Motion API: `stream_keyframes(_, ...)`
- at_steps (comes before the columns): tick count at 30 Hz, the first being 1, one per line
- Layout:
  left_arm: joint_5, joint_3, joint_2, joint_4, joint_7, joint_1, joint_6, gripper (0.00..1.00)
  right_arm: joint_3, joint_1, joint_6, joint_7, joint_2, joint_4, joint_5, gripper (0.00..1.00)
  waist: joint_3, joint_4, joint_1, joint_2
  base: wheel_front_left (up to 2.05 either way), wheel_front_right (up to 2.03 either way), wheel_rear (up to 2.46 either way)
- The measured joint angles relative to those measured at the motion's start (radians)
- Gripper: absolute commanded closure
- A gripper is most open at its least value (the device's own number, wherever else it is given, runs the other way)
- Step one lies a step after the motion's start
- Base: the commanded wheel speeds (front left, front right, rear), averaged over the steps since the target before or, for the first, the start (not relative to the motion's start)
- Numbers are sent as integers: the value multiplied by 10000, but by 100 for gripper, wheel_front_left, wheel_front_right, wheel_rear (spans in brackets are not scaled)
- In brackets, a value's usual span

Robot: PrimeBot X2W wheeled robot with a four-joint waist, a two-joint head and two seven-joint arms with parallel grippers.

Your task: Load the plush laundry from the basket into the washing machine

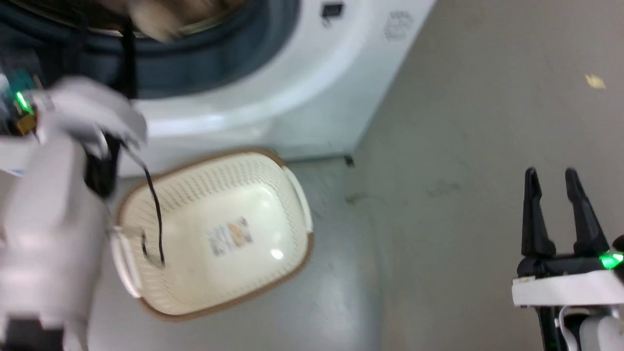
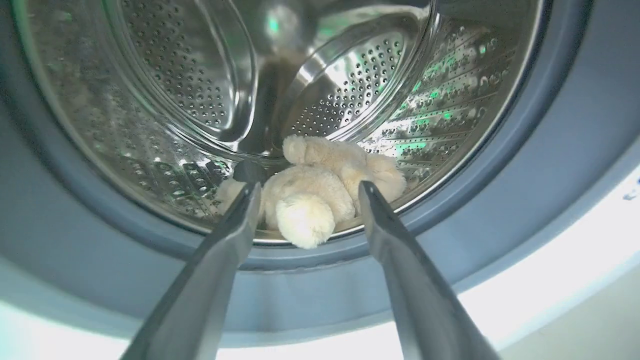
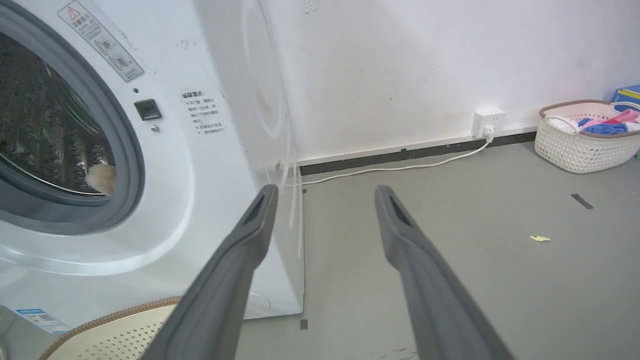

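Grey floor (image 1: 463,243) beneath my rig: the white washing machine (image 1: 302,87) stands on it by the wall, with the cream basket (image 1: 243,180) set just before the washer's front. Further along the wall I see a second basket (image 3: 585,145) of coloured clothes, a white cable (image 3: 400,167) running to a socket, a yellow scrap (image 3: 540,238) and a dark tape strip (image 3: 581,201).

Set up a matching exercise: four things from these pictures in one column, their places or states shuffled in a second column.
Things:
1. plush toy
2. basket
3. left hand
4. right hand

Places and states:
A. open, over the floor beside the washing machine
B. on the floor in front of the washing machine
C. open, pointing into the drum
D. lying inside the drum

Pairs: 1-D, 2-B, 3-C, 4-A.
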Motion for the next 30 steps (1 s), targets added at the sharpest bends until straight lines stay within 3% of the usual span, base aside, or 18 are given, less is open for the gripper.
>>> stream_keyframes(10,483,915,-892,-4631,0,5137,734,0,253,842,0,0,0,188,-965,0,-2176,1360,-1,0,0,0,0)
stream_keyframes(14,759,1174,-1377,-5770,-4,6701,1074,0,508,1120,2,0,4,316,-1269,0,-2784,1745,0,0,0,0,0)
stream_keyframes(15,894,1404,-1601,-6301,-8,7777,1160,0,539,1291,2,0,2,412,-1323,0,-3211,1940,0,0,0,0,0)
stream_keyframes(23,1563,1630,-2313,-7150,-10,9651,1055,0,784,1779,2,0,2,669,-1615,0,-4006,2183,1,0,0,0,0)
stream_keyframes(30,1841,1983,-2713,-7317,-12,10158,945,0,704,2080,0,0,0,673,-1455,0,-4166,2173,3,0,0,0,0)
